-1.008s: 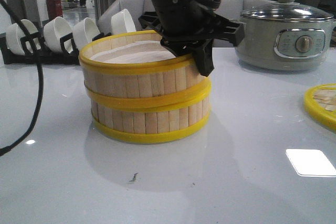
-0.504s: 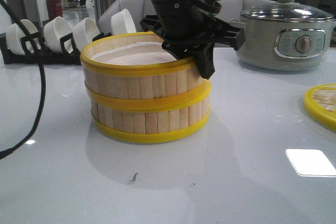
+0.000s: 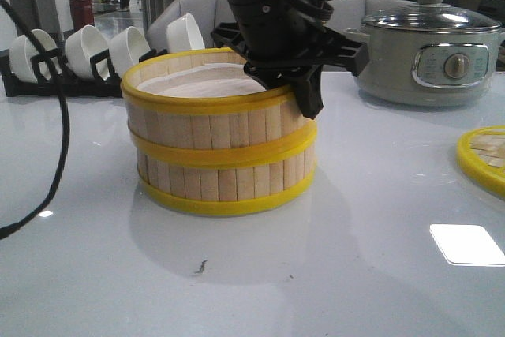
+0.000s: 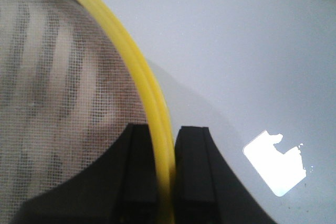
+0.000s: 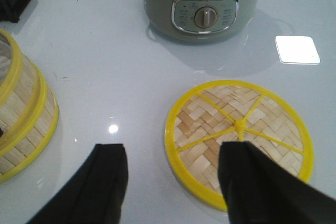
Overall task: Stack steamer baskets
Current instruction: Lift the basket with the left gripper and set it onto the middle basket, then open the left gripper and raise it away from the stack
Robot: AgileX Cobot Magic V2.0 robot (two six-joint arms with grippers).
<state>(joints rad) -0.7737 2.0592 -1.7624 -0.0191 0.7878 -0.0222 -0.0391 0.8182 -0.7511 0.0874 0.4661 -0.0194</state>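
The table (image 3: 379, 274) carries the pot (image 3: 430, 57) at the back right and the two baskets mid-left, the top basket (image 3: 209, 108) seated on the bottom basket (image 3: 225, 183). The top one is level and settled, so stacking looks done bar release. The left gripper (image 4: 163, 182) still pinches its yellow rim (image 4: 152, 108). The right gripper (image 5: 173, 182) hangs wide open over the lid (image 5: 239, 137), likely next.

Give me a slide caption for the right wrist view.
Open right gripper hovering over the woven lid, stacked steamer baskets and electric pot nearby.
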